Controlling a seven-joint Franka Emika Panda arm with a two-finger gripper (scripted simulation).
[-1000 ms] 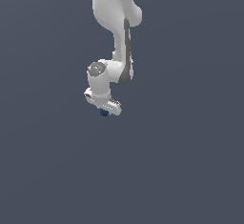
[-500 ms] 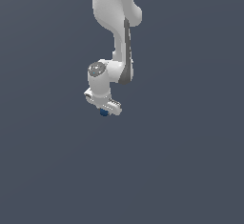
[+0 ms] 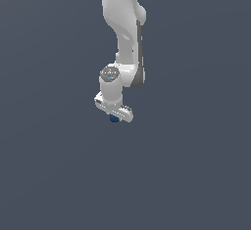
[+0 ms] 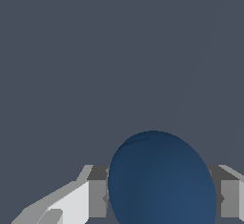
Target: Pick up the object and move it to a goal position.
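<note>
My pincer (image 3: 115,118) hung low off the white arm (image 3: 122,33) against plain grey background, with the dark blue ball (image 3: 114,119) tucked right under it in the exterior view. In the wrist view the ball (image 4: 162,180) sat between my two grey fingers (image 4: 97,197), touching both sides, so I was pinching it. Ball filled most of the gap; I couldn't tell whether anything lay under it.

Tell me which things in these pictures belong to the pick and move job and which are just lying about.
Part of the job:
- dark blue ball, sitting between the fingers
- gripper, closed on the ball

Lying about:
- nothing else shows; only plain grey background, and no goal marker is visible
</note>
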